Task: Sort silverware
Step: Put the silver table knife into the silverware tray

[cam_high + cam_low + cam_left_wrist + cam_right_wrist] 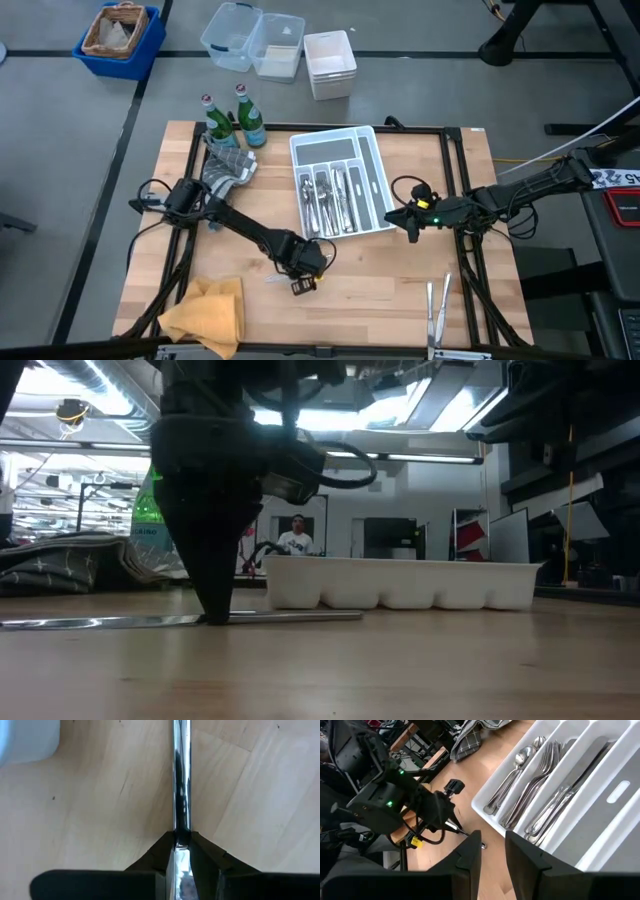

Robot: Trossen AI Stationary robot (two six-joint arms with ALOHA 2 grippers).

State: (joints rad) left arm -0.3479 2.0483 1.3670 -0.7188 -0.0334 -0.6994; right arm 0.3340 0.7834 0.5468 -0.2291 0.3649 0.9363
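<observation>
My left gripper (300,268) stands near the table's near middle. Its fingers point down and are shut on a slim silver piece of silverware (181,780) that lies flat on the wood (300,617). Which kind of piece it is I cannot tell. The white compartment tray (383,190) holds several forks, spoons and knives (540,785) in its slots. My right gripper (492,852) is open and empty and hovers by the tray's near right corner (410,222). Two more silver pieces (437,305) lie flat by the table's near right edge. My left gripper pinches the slim piece's shaft (181,832) between its two fingers, partway along its length. The fingers (215,605) come from above, pointing down, one on each long side of the piece. The piece lies flat on the table, with metal showing on both sides of the fingers.
Two green bottles (232,122) and a grey cloth (230,165) are at the far left. A yellow cloth (205,312) lies at the near left corner. Bare wood lies between the tray and the table's near edge. A person (296,538) shows far back in the room.
</observation>
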